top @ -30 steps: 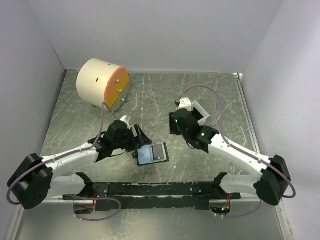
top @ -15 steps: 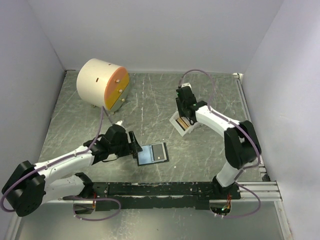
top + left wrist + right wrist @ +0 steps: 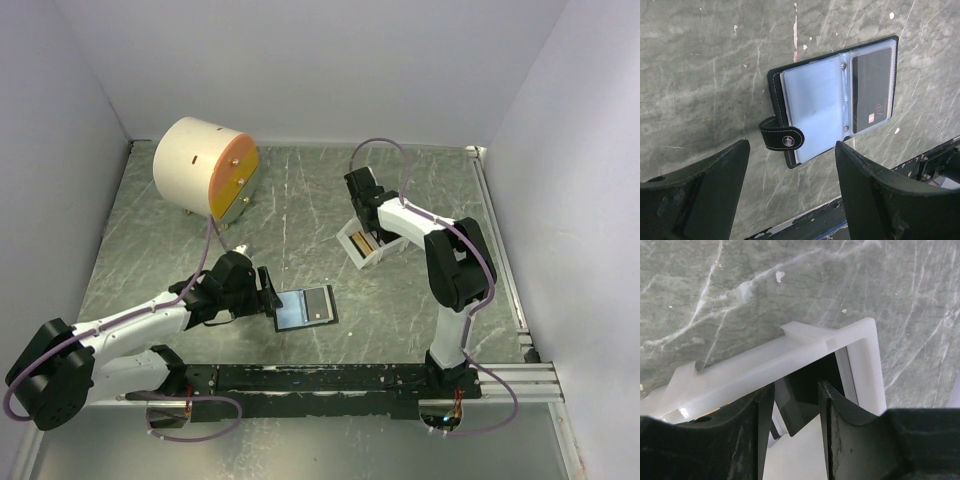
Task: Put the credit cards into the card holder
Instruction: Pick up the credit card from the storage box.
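Note:
The black card holder (image 3: 305, 307) lies open on the table, its clear sleeves up. A dark credit card marked VIP (image 3: 871, 95) sits in its right sleeve, and its snap strap (image 3: 782, 138) points toward my left gripper (image 3: 791, 148). That gripper (image 3: 267, 293) stands open just left of the holder, touching nothing. My right gripper (image 3: 366, 226) dips into the white tray (image 3: 352, 252), where more credit cards (image 3: 847, 375) stand on edge. Its jaws (image 3: 796, 390) are open, with a dark card corner (image 3: 795, 412) between the fingers.
A big cream cylinder with an orange face (image 3: 205, 168) stands at the back left. A black rail (image 3: 320, 378) runs along the near edge. White walls close in the table on three sides.
The right arm lowered its fingers into the tray, jaws narrowing. The left gripper drew back a little from the holder.

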Controlling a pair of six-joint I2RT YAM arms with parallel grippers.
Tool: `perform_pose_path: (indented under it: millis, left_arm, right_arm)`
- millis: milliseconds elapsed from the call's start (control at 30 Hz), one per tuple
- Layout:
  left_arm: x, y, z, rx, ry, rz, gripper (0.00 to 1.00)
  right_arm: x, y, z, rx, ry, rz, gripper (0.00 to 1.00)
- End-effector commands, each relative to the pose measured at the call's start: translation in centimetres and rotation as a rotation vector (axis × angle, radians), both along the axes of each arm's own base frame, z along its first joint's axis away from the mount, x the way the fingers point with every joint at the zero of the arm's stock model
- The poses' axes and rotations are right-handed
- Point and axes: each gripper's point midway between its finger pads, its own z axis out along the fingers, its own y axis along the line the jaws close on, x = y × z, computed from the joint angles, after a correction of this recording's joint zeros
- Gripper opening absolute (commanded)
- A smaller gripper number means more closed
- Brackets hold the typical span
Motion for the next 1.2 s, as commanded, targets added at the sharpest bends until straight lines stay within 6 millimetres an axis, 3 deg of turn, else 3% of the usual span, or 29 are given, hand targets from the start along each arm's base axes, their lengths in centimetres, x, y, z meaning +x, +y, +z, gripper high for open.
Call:
perform_pose_path:
  millis: [0, 167, 333, 900, 1167]
  left_arm:
    - [-0.5, -0.2, -0.1, -0.004, 0.006, -0.033, 0.80]
    - [-0.5, -0.5, -0.3, -0.014, 0.012, -0.038, 0.80]
    - [-0.7, -0.6, -0.5, -0.030, 0.016, -0.038, 0.79]
    - [-0.8, -0.7, -0.1, -0.041, 0.008, -0.049, 0.79]
    - [-0.9, -0.8, -0.1, -0.050, 0.008, -0.054, 0.79]
  right_arm:
    - [-0.3, 0.1, 0.1, 0.021, 0.010, 0.015, 0.40]
    - [0.0, -1.7, 1.5, -0.064, -0.039, -0.052, 0.41]
    - [0.1, -1.9, 2.6, -0.067, -0.076, -0.049, 0.42]
    - [0.4, -3.4, 0.2, -0.204, -0.039, -0.058, 0.37]
    - [0.2, -4.4, 0.1, -0.290, -0.042, -0.088, 0.31]
